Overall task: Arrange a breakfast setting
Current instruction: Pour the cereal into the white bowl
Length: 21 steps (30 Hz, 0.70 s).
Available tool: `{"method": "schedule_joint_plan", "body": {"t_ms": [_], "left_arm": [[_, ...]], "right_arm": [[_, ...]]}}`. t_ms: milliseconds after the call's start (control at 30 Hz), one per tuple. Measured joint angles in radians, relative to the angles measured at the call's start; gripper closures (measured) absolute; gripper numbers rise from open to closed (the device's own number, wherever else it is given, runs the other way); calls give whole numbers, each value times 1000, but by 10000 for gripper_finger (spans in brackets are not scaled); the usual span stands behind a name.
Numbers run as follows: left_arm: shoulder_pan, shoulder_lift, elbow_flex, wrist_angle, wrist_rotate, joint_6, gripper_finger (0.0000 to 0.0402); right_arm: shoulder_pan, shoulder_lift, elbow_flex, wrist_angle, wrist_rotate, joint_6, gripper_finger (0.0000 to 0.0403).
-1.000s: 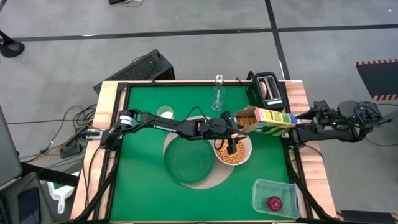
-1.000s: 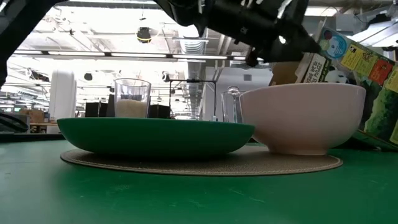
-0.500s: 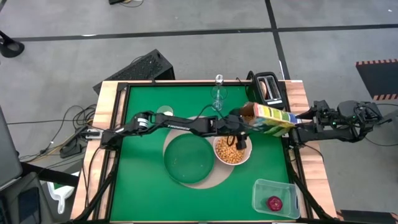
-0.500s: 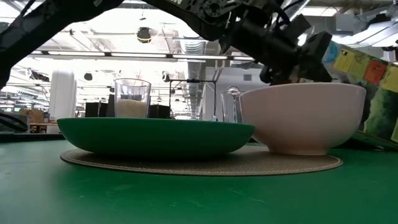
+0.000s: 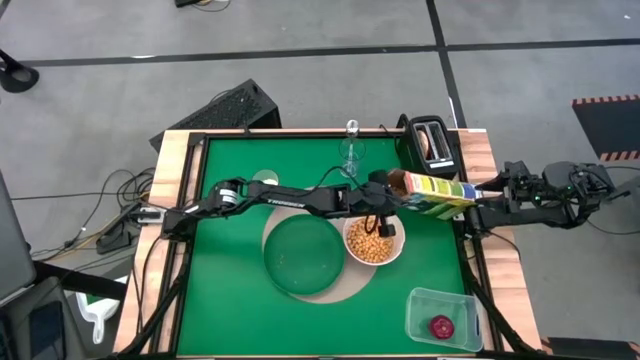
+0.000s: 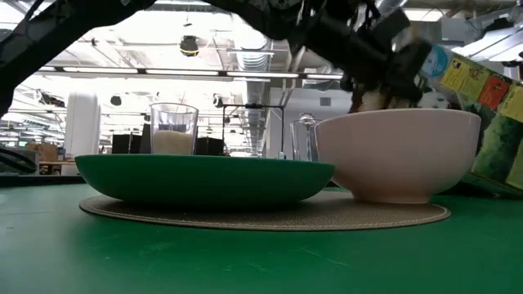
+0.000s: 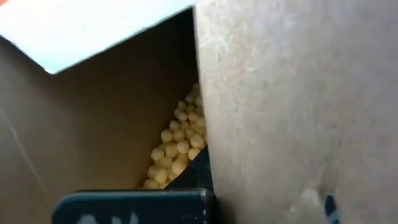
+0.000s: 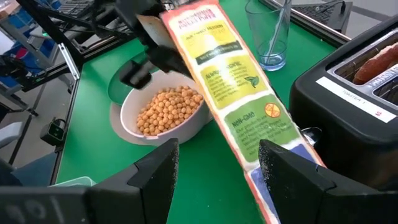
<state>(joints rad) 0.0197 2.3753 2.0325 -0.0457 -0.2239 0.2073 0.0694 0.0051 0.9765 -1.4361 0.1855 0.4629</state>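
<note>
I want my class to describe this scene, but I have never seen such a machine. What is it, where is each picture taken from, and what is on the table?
It is a robot with two dark arms at a green table. One picture looks straight down, one looks level across the tabletop, and two come from cameras on the wrists. On a round mat sit a green plate and a white bowl of cereal. The right gripper holds the cereal box tipped by the bowl. The left gripper reaches to the box's open end. A toaster, two glasses and a tub with red fruit lie around.
</note>
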Motion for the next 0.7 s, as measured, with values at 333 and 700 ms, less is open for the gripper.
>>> {"method": "schedule_joint_plan", "body": {"t_ms": [333, 700], "left_arm": [[0, -33, 321, -440, 0, 94, 401], [22, -104, 322, -492, -25, 166, 401]], "right_arm": [[0, 0, 0, 0, 0, 4, 152], [0, 0, 0, 0, 2, 8, 164]]}}
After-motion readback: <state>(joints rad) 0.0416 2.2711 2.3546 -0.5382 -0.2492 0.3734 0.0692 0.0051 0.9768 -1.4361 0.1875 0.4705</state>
